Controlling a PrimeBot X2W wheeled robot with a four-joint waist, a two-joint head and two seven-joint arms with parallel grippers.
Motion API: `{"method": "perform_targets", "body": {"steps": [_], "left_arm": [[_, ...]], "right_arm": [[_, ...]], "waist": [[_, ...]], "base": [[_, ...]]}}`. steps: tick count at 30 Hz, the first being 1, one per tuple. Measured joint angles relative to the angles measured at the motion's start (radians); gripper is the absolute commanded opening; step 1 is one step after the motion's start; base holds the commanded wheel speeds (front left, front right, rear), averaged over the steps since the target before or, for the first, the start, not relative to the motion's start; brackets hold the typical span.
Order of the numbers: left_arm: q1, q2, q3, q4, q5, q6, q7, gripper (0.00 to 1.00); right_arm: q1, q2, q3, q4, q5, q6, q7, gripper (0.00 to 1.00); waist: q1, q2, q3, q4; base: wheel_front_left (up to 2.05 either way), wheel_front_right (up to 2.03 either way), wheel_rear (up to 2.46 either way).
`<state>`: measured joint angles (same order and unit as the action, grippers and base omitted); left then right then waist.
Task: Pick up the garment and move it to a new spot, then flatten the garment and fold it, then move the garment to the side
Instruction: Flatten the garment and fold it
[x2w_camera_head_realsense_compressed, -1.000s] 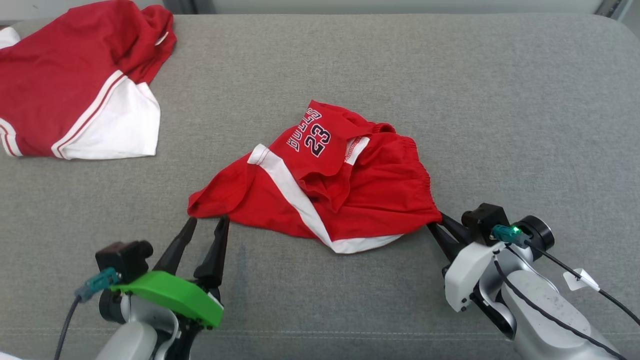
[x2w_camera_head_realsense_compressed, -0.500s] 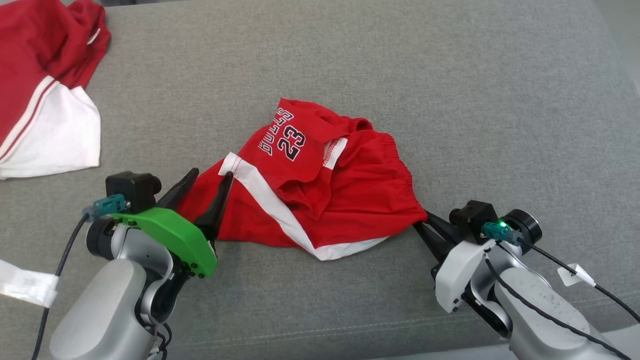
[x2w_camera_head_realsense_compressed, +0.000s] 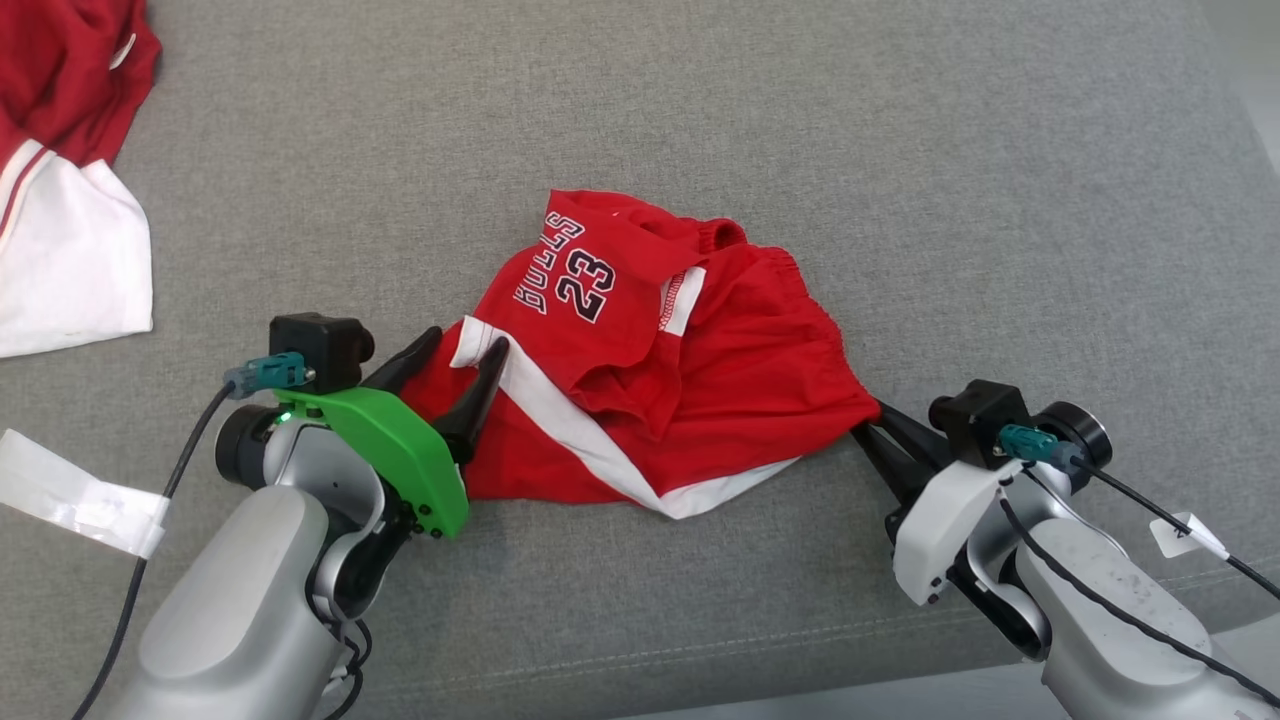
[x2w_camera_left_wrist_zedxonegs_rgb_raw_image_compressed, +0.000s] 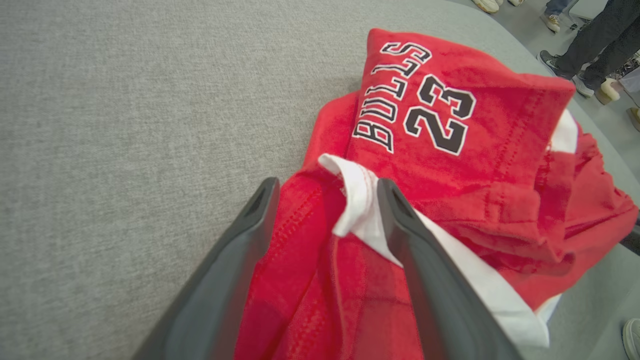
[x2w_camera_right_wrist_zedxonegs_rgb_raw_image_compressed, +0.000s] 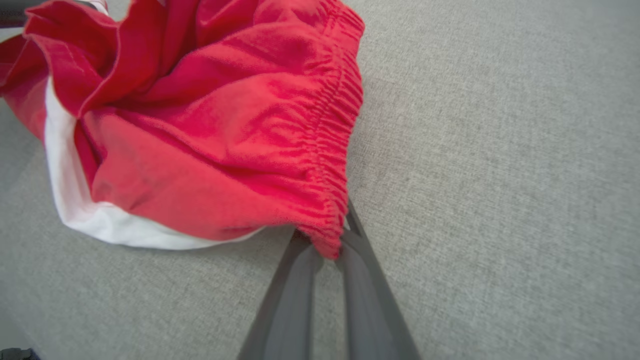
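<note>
- The red knit shorts (x2w_camera_head_realsense_compressed: 720, 400) with a white side stripe and a dark "BULLS 23" print are lying crumpled on the grey woven-fabric padded surface (x2w_camera_head_realsense_compressed: 900, 150), about midway across it and between my two arms.
- I am holding my left pincer (x2w_camera_head_realsense_compressed: 463, 342) spread wide at the shorts' left end, one dark finger on either side of the white-trimmed hem corner.
- In the left wrist view the left pincer (x2w_camera_left_wrist_zedxonegs_rgb_raw_image_compressed: 327, 185) is straddling that white corner and the red folds below it. The shorts (x2w_camera_left_wrist_zedxonegs_rgb_raw_image_compressed: 450, 165) are bunching between the fingers (x2w_camera_left_wrist_zedxonegs_rgb_raw_image_compressed: 235, 260) but are not being squeezed.
- I am keeping my right pincer (x2w_camera_head_realsense_compressed: 868, 425) pressed together at the shorts' right end, pinching the gathered elastic waistband.
- In the right wrist view the right pincer (x2w_camera_right_wrist_zedxonegs_rgb_raw_image_compressed: 325, 240) is gripping the lowest point of that waistband. The rest of the shorts (x2w_camera_right_wrist_zedxonegs_rgb_raw_image_compressed: 225, 150) is spreading away from the fingertips over the grey surface (x2w_camera_right_wrist_zedxonegs_rgb_raw_image_compressed: 500, 175).
- The printed leg panel is folding over the top of the shorts, and the white stripe is running diagonally beneath it.
- A second red and white garment (x2w_camera_head_realsense_compressed: 70, 260) is lying well apart from the shorts, beyond their left end.
- A strip of white tape (x2w_camera_head_realsense_compressed: 80, 495) is stuck to my left arm's cable, left of the shorts.
- Trousered legs and shoes of people (x2w_camera_left_wrist_zedxonegs_rgb_raw_image_compressed: 595, 40) are standing on the floor beyond the shorts.
</note>
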<state>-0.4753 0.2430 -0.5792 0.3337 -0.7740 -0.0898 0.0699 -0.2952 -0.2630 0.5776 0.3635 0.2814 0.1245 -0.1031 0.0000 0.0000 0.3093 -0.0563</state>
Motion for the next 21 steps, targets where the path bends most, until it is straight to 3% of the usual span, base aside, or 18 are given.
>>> {"method": "perform_targets", "body": {"steps": [21], "left_arm": [[-0.007,-0.049,-0.073,-0.03,-0.003,-0.024,0.0,1.0]], "right_arm": [[0.018,-0.022,0.005,-0.025,0.026,0.0,0.017,0.0]], "waist": [[0.0,0.0,-0.025,0.075]], "base": [[0.0,0.0,0.0]]}}
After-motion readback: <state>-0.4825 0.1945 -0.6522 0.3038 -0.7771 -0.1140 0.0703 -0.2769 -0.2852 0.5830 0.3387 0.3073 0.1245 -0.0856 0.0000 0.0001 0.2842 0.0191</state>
